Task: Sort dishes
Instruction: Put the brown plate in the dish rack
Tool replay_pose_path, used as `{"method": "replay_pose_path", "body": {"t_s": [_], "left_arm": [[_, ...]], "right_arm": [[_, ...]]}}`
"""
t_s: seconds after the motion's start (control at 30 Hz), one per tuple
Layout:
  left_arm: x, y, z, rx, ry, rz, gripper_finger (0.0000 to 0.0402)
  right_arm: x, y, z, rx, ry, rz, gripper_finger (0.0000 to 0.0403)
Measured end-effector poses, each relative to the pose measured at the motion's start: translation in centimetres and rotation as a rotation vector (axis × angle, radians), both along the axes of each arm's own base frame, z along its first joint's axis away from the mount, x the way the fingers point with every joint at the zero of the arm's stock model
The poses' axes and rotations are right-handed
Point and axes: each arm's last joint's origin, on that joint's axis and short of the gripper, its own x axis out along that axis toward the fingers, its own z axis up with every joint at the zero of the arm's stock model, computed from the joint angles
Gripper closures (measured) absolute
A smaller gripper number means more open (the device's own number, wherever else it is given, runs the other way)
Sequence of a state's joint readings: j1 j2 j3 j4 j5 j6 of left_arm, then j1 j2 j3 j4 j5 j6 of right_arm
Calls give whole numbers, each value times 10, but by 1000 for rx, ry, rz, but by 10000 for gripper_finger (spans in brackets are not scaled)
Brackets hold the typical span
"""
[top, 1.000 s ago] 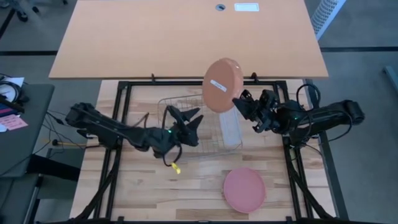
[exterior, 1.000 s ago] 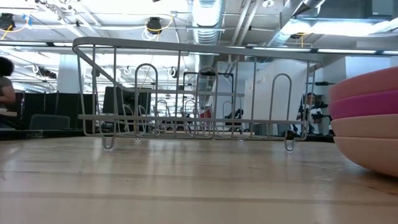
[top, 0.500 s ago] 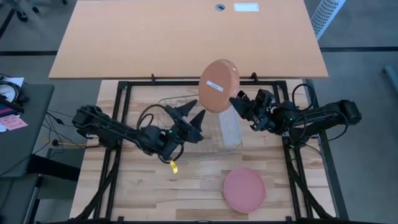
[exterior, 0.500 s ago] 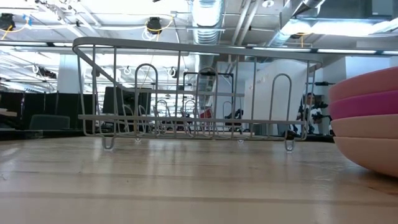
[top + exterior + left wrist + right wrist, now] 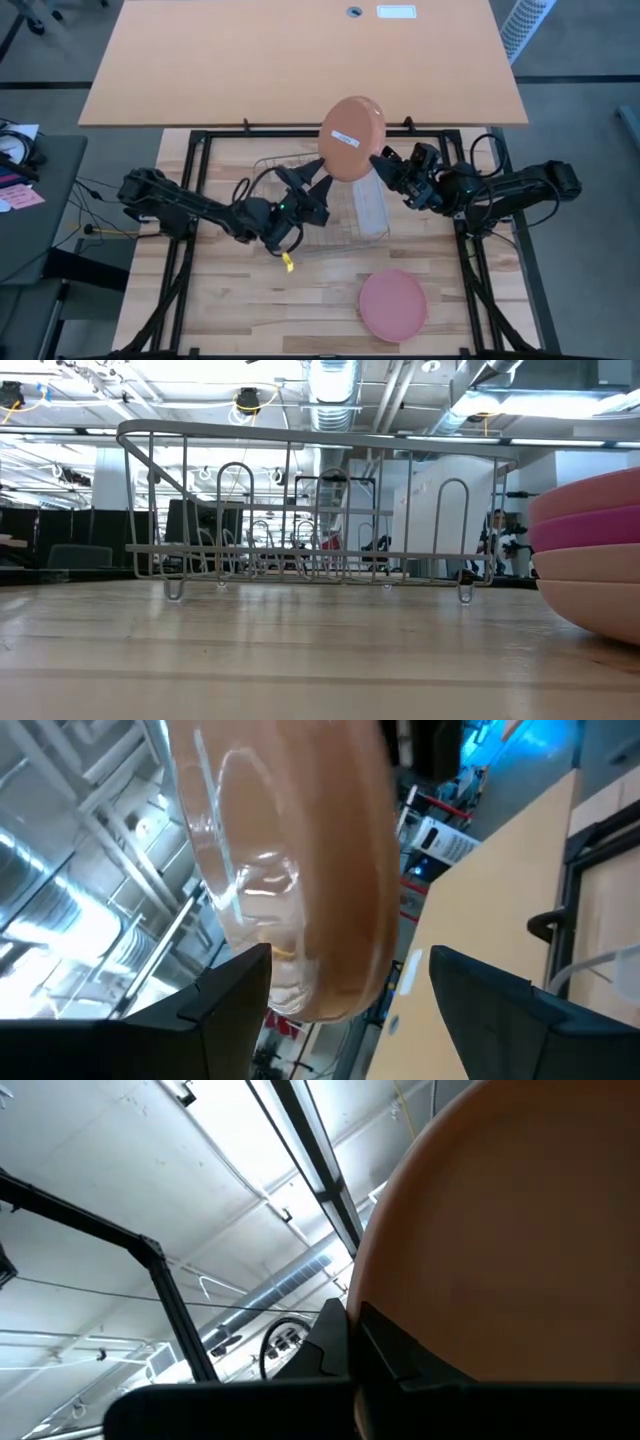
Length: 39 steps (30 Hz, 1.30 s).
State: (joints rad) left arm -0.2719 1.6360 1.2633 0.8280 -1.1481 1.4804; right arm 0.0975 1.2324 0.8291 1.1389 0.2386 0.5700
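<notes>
A salmon-orange plate (image 5: pixel 352 138) is held on edge in the air above the wire rack (image 5: pixel 300 215); my right gripper (image 5: pixel 380 163) is shut on it. My left gripper (image 5: pixel 320 178) is open just left of the plate. In the left wrist view its two fingers (image 5: pixel 235 1005) stand on either side of the plate's lower rim (image 5: pixel 330 970) without plainly touching it. A stack of pink, magenta and salmon plates (image 5: pixel 393 303) lies flat on the table near the front right and also shows in the low view (image 5: pixel 590 560). My right gripper pinches the plate's rim (image 5: pixel 400 1330) between its two fingers, at the plate's lower right edge (image 5: pixel 372 162). The fingers come from the table's right side, slanting upward. The plate is lifted clear of the rack and stands tilted, nearly on edge.
A translucent rectangular tub (image 5: pixel 370 210) sits at the right end of the wire rack. The rack's wire loops (image 5: pixel 235 510) stand upright in the low view. A large orange tabletop (image 5: pixel 300 60) lies beyond the far edge. Bare wood lies at the front left.
My left gripper has gone slightly toward the far edge to the plate, so that its open fingers now stand either side of the plate's rim. My right gripper has carried the plate slightly left, then held still.
</notes>
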Motion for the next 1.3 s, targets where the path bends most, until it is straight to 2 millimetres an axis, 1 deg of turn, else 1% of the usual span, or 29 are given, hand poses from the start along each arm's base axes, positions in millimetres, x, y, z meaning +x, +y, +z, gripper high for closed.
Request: {"method": "replay_pose_path", "body": {"t_s": [0.13,0.23,0.4,0.57,0.67,1.1,1.3], "left_arm": [[1,6,0,15,14,14,136],[2,6,1,41,25,-10,152],[3,5,1,75,29,-57,204],[3,5,2,60,13,-52,260],[2,3,2,53,9,-46,281],[-3,-13,1,11,7,-41,289],[-4,-16,1,0,4,-37,290]], "right_arm": [[0,0,0,14,-2,9,403],[0,0,0,39,-5,16,403],[1,-1,-1,59,7,19,396],[1,1,-2,61,13,22,390],[2,1,-2,61,22,21,390],[4,2,-6,53,70,29,388],[7,2,-9,46,112,33,388]]}}
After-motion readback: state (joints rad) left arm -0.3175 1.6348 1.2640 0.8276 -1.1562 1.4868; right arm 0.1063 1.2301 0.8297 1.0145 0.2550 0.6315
